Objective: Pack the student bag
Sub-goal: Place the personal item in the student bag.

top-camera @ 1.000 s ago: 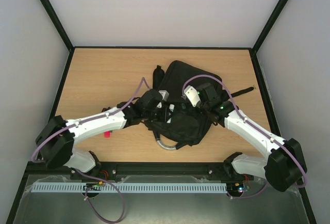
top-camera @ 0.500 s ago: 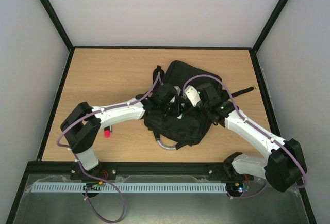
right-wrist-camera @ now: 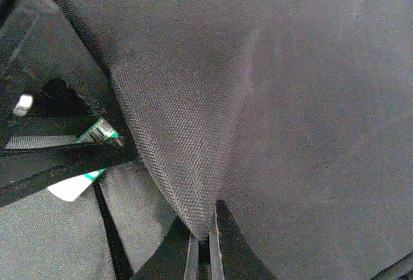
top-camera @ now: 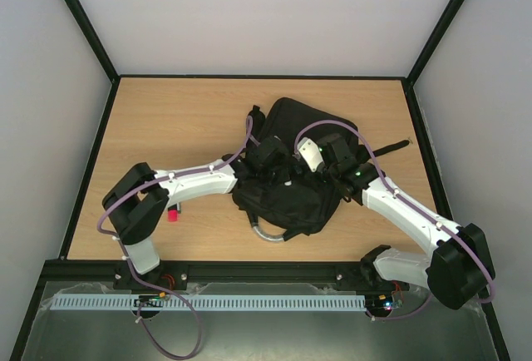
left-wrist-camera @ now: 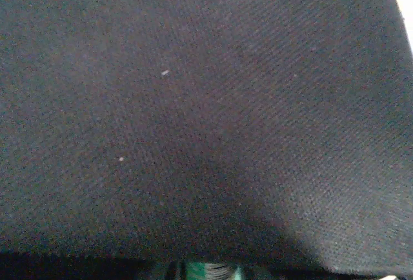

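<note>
One wooden worktop (top-camera: 166, 128) fills the middle of the overhead view, edged by a black frame (top-camera: 83, 161) and closed in by three plain pale walls (top-camera: 266, 12).

One black bag (top-camera: 303, 120) lies flat a little right of the worktop's centre. A thin black strap (top-camera: 392, 145) trails from it to the right, and a grey loop (top-camera: 268, 234) curls out at its near edge.

Two white robot arms reach over the bag. The left arm (top-camera: 199, 182) comes in from the near left and the right arm (top-camera: 403, 211) from the near right. Purple cables run along both.

There are two pincers, one on each arm. The left pincer (top-camera: 280, 178) is down against the bag's middle. Its wrist camera shows only dark woven cloth pressed close, with a sliver of green at the bottom edge, so I cannot tell whether it is clenched or released. The right pincer (right-wrist-camera: 204, 238) is clenched on a raised fold of the bag's fabric, its two fingers nearly touching. Only the right wrist camera shows this.

That camera also shows one green-and-white item (right-wrist-camera: 87, 139) between the left pincer's fingers, and the overhead view shows its white end too.

One small red object (top-camera: 173, 215) lies on the bare worktop beside the left arm, apart from the bag. Only the overhead view shows it.
</note>
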Robot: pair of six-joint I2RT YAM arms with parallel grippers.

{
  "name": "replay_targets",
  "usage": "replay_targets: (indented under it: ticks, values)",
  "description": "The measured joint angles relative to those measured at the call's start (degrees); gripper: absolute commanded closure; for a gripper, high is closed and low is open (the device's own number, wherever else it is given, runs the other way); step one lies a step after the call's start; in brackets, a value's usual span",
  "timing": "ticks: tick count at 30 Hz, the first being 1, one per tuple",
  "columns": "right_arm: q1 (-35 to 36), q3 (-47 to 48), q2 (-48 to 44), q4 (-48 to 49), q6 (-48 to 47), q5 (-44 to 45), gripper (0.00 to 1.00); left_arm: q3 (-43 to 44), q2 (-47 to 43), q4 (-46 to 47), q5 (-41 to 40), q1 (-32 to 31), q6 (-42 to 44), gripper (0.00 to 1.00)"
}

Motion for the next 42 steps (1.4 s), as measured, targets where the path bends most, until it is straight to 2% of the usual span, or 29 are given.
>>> replay_targets:
  ticks: [4,8,14,17,20,26,33,37,42]
  values:
    - [0.0,0.0,0.0,0.1,0.0,0.0,0.99,0.0,-0.6,-0.1,-0.5,-0.1,-0.9,0.55]
    - [0.0,0.0,0.0,0.1,0.0,0.0,0.99,-0.1,-2.4,-1.7,-0.8,-0.8,0.5,0.53]
    - [0.0,-0.1,0.0,0.0,0.0,-0.5,0.99,-4.0,-8.6,-2.8,-2.1,-2.6,2.4,0.64]
    - [0.0,-0.1,0.0,-0.1,0.0,-1.0,0.99,-6.6,-10.6,-2.6,-1.6,-4.1,3.9,0.75]
    - [0.0,-0.2,0.0,-0.2,0.0,-1.3,0.99,-7.7,-10.7,-1.9,-0.5,-5.1,5.0,0.86]
    - [0.0,-0.2,0.0,-0.2,0.0,-1.4,0.99,-8.6,-8.6,-0.2,2.5,-6.3,6.2,0.97]
    - [0.0,-0.2,0.0,-0.2,0.0,-1.4,0.99,-6.3,-4.6,2.0,1.8,-6.3,6.4,0.98]
    - [0.0,-0.2,0.0,-0.2,0.0,-1.4,0.99,-5.4,-3.7,3.8,-1.6,-5.6,5.4,0.98]
    - [0.0,-0.2,0.0,-0.1,0.0,-1.4,0.99,-5.4,-2.4,7.1,-5.6,-1.9,4.3,0.98]
